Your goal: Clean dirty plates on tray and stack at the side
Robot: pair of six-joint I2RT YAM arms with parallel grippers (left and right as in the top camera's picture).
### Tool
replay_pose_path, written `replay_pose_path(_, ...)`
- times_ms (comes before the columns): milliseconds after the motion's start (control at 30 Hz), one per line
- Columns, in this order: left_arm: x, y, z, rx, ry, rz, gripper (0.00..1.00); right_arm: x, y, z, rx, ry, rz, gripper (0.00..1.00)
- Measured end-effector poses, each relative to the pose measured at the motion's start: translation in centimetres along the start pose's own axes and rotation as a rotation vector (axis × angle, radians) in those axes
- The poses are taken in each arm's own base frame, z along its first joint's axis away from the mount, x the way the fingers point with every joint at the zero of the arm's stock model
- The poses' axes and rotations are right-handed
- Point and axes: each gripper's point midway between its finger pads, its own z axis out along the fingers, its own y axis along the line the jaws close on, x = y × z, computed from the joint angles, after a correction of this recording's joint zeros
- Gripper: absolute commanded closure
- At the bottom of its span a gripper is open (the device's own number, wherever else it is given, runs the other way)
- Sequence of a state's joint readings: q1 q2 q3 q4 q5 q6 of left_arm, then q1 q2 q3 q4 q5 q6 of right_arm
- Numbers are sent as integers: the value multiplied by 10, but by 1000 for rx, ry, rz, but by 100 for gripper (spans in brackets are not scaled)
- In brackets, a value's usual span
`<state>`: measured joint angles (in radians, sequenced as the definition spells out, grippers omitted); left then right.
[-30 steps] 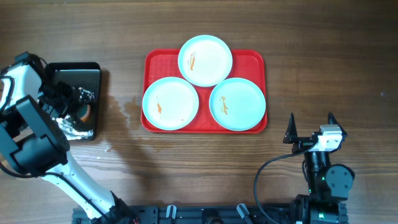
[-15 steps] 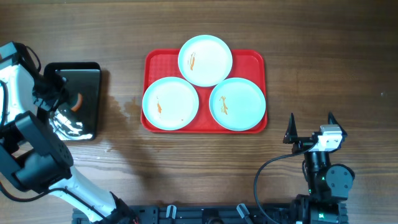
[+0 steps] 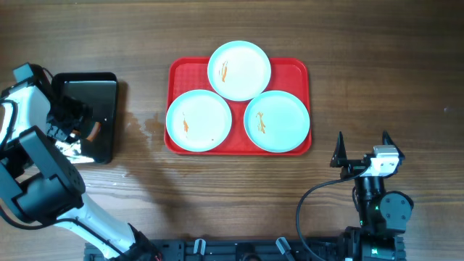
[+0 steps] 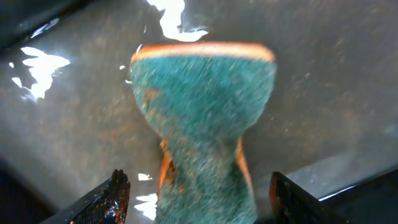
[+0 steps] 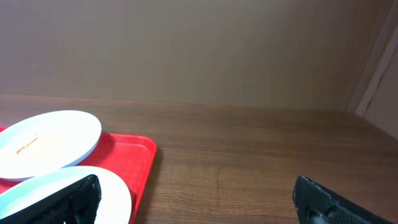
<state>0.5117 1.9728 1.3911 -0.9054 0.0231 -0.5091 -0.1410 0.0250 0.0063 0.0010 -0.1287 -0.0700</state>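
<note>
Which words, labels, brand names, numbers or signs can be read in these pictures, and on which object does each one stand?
None can be read. No text shows on the plates, the red tray, the black tray, the sponge or the wooden table. The orange marks on the plates are food smears, not writing.
</note>
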Motion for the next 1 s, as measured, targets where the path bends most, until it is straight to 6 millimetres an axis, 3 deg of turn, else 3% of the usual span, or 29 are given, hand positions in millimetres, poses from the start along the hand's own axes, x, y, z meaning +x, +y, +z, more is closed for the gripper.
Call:
replay_pose_path(133,7,4,0,-18,28,0,33,0,0,0,0,0,0,0)
replay_pose_path(333,15,6,12,-5,45,-1,46,0,0,0,0,0,0,0)
replay_pose_path(400,15,4,13,6,45,-1,57,0,0,0,0,0,0,0)
replay_pose_path(467,14,2,13,15,41,-2,82,0,0,0,0,0,0,0)
replay_pose_path(533,14,1,13,20,42,-5,96,0,0,0,0,0,0,0)
replay_pose_path(900,15,0,13,26,48,2,96,0,0,0,0,0,0,0)
replay_pose_path(933,15,0,13,29,50,2,92,0,0,0,0,0,0,0)
replay_pose_path(967,16,-1,12,33,52,2,74,0,0,0,0,0,0,0)
replay_pose_path(1000,16,-1,12,35,53,3,46,0,0,0,0,0,0,0)
